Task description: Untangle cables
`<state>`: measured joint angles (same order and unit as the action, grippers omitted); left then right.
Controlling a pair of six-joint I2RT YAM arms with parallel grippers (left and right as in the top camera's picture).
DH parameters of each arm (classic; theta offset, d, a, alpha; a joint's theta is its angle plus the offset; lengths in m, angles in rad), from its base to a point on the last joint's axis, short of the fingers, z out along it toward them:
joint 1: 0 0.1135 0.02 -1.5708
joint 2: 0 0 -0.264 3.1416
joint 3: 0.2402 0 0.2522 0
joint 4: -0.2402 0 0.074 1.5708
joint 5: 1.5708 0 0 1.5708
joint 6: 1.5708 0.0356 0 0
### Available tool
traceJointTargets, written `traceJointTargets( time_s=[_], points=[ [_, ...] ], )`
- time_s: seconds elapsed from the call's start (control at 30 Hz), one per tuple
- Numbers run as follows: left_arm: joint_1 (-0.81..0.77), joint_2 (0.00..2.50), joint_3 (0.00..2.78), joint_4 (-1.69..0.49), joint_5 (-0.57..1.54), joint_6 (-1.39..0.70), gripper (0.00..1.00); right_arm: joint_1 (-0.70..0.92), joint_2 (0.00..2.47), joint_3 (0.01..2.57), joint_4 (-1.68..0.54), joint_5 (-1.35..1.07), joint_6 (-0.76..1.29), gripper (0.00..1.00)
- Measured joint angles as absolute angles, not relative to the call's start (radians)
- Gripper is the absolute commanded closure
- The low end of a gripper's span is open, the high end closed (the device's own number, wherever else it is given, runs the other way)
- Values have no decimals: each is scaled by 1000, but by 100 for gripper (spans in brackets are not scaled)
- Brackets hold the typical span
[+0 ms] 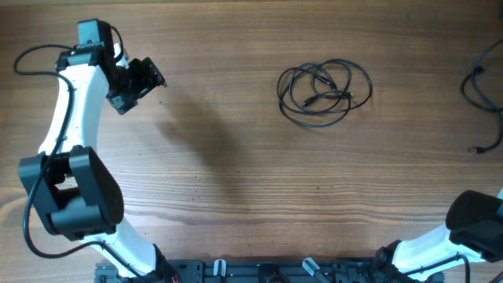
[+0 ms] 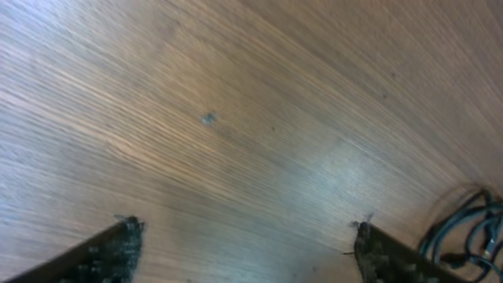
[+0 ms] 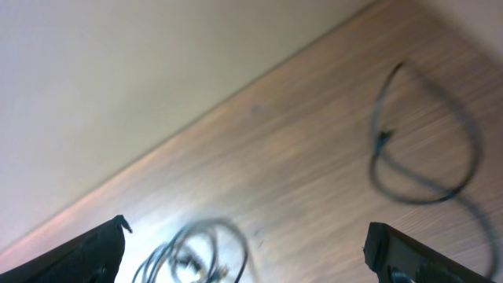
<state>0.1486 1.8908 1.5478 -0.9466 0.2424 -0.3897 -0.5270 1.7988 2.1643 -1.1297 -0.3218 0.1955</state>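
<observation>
A coil of thin black cables (image 1: 324,92) lies looped together on the wooden table right of centre, with small plugs inside the loops. It shows at the lower right edge of the left wrist view (image 2: 469,229) and, blurred, in the right wrist view (image 3: 196,253). A separate black cable (image 1: 481,85) lies at the table's right edge, its plug end nearer the front; it also shows in the right wrist view (image 3: 424,149). My left gripper (image 1: 151,79) is open and empty over bare wood at the far left (image 2: 245,232). My right gripper (image 3: 247,232) is open and empty, well short of both cables.
The right arm's base and elbow (image 1: 471,224) sit at the front right corner. The left arm (image 1: 75,118) stretches along the left side. A black rail (image 1: 259,271) runs along the front edge. A pale wall (image 3: 118,79) lies beyond the table.
</observation>
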Motion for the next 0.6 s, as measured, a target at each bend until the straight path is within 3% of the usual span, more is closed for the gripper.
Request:
traceJointTargets(
  time_s=[0.17,0.47,0.5,0.6],
  points=[
    [15,1891,1548,-936,252,-404,22,-512,1803,2160,-1210,-431,154,0],
    [-365,1893,1548,-709,244,-443,29,-339,1861,2159,-1297,-424,99,1],
    [-397,1897,1548,-700,229,-460,33,-325,1868,2158,-1298,-414,99,0],
    [-453,1921,1548,-686,195,-528,64,-292,1889,2157,-1299,-400,99,0]
  ],
)
